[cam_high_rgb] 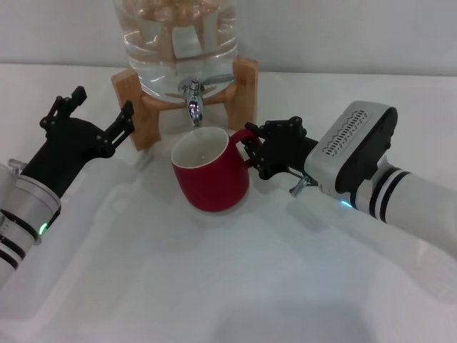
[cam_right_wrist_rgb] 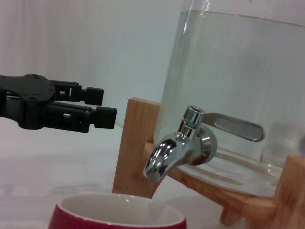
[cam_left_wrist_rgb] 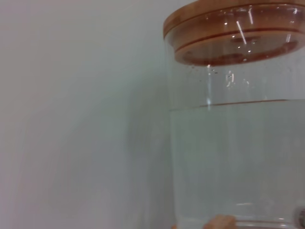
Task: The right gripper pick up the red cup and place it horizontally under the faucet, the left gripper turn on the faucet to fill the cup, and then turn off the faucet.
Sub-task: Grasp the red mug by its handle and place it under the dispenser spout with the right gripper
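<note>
The red cup stands upright with its cream inside showing, directly below the spout of the chrome faucet. My right gripper is shut on the cup's handle from the right. My left gripper hovers open to the left of the wooden stand, apart from the faucet. In the right wrist view the faucet hangs just above the cup's rim, its lever pointing sideways, and the left gripper shows farther off. No water runs from the spout.
The clear water jug sits on a wooden stand at the back of the white table. The left wrist view shows the jug part full under a wooden lid.
</note>
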